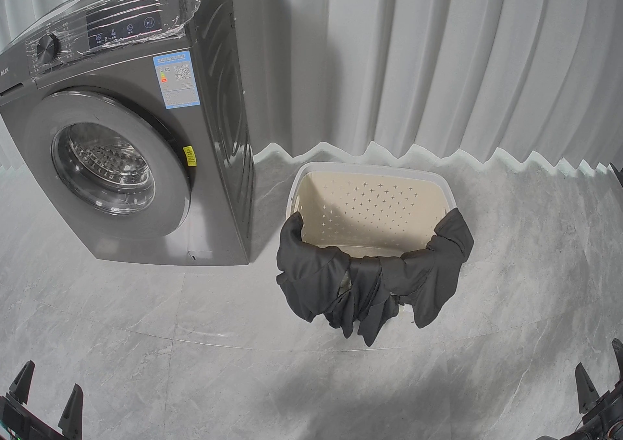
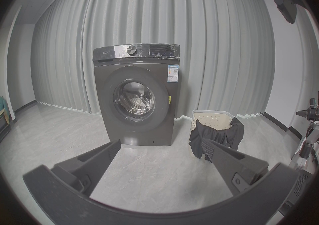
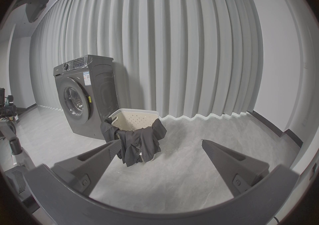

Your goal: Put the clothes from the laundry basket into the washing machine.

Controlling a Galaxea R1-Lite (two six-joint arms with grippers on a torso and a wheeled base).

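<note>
- Clothes (image 1: 363, 285), dark and bunched, are draped over the near rim of the laundry basket (image 1: 370, 170) at the centre of the head view (most of the fabric hangs down the outer wall).
- The cream, perforated basket is set on the grey stone-look floor (image 1: 195, 331), near the side panel of the washing machine (image 1: 130, 136).
- The machine, a grey front-loader, is pictured at the upper left of the head view with its round door shut and plastic film over the control panel.
- At the lower left corner, the left gripper (image 1: 52, 376) (image 2: 160, 142) is held with fingers spread apart and nothing between them, well apart from the basket.
- At the lower right corner, the right gripper (image 1: 597, 357) (image 3: 161, 142) is likewise parted and empty.
- A white pleated curtain (image 1: 422, 38) is hung across the background.
</note>
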